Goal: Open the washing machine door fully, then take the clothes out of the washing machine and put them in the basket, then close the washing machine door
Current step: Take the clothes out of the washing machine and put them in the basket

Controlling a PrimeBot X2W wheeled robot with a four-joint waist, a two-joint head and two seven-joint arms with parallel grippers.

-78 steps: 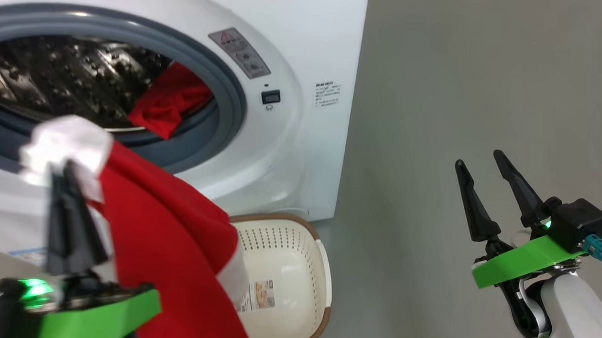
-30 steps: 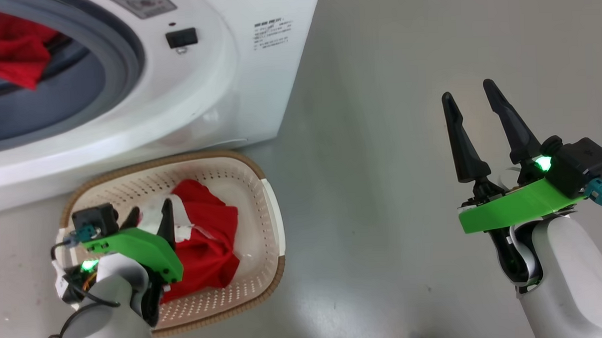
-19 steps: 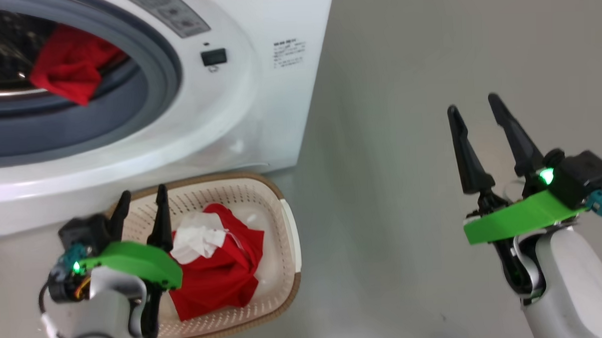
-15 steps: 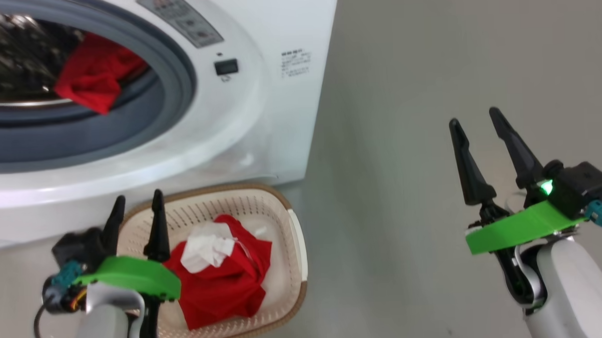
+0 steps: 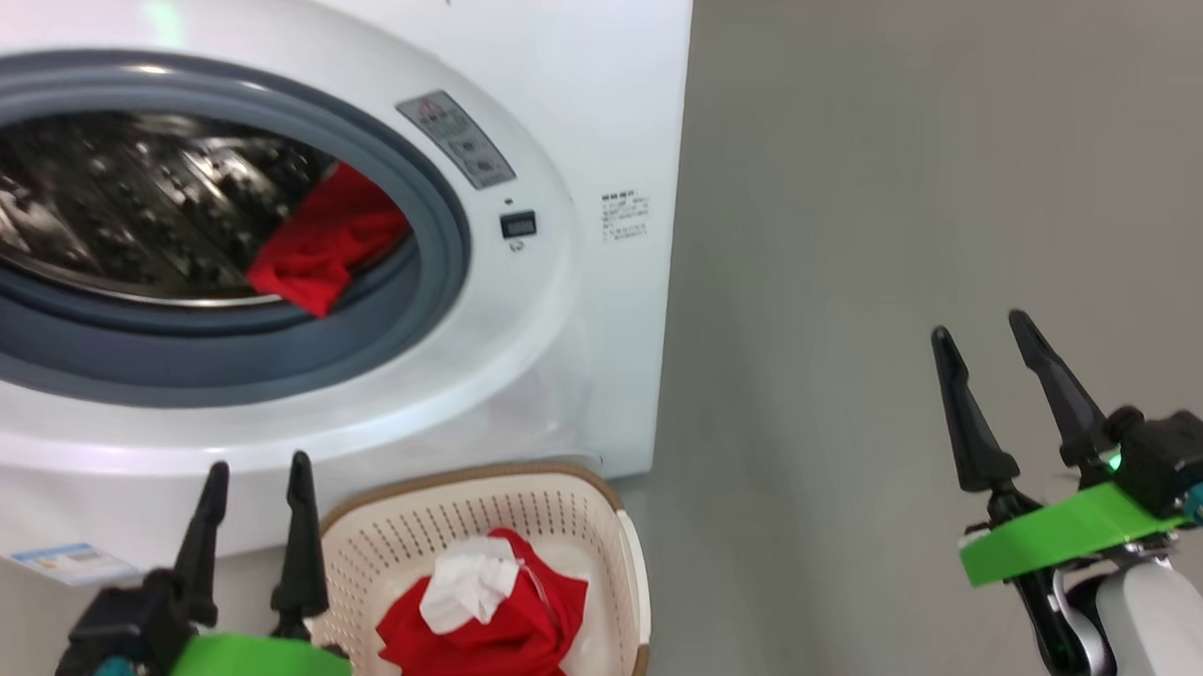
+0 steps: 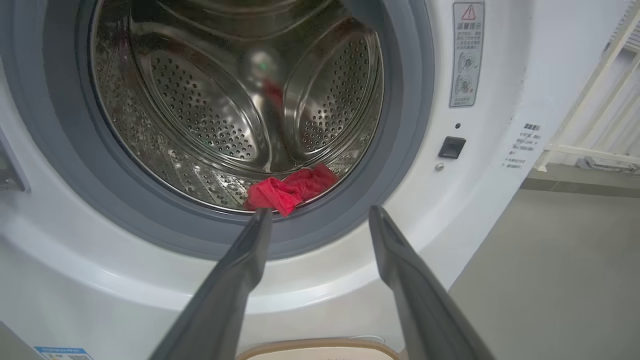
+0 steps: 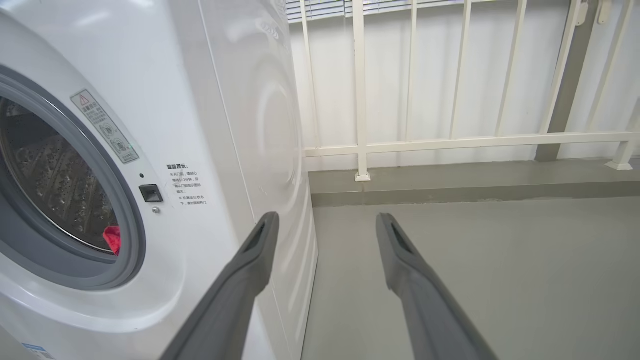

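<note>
The white washing machine point(image 5: 593, 98) fills the left of the head view, its steel drum point(image 6: 235, 100) exposed inside the grey rubber ring point(image 5: 437, 214). The washing machine door is out of view. One red garment point(image 5: 323, 238) lies at the drum's lip point(image 6: 290, 192), a sliver of it also in the right wrist view point(image 7: 112, 239). On the floor below stands the cream basket point(image 5: 577, 504), holding a red garment point(image 5: 512, 631) with a white cloth point(image 5: 470, 583) on top. My left gripper point(image 5: 256, 475) is open and empty just left of the basket, pointing at the drum point(image 6: 317, 215). My right gripper point(image 5: 981, 330) hangs open and empty over bare floor point(image 7: 325, 217).
Grey floor point(image 5: 906, 167) stretches to the right of the machine. A white railing point(image 7: 450, 142) on a low kerb runs behind it. A warning label point(image 5: 454, 138) and a small black latch point(image 5: 517, 224) sit right of the drum opening.
My left gripper let go of the red and white clothes in the basket, opened and moved clear. The head camera tilted back up toward the drum. The right gripper stayed open.
</note>
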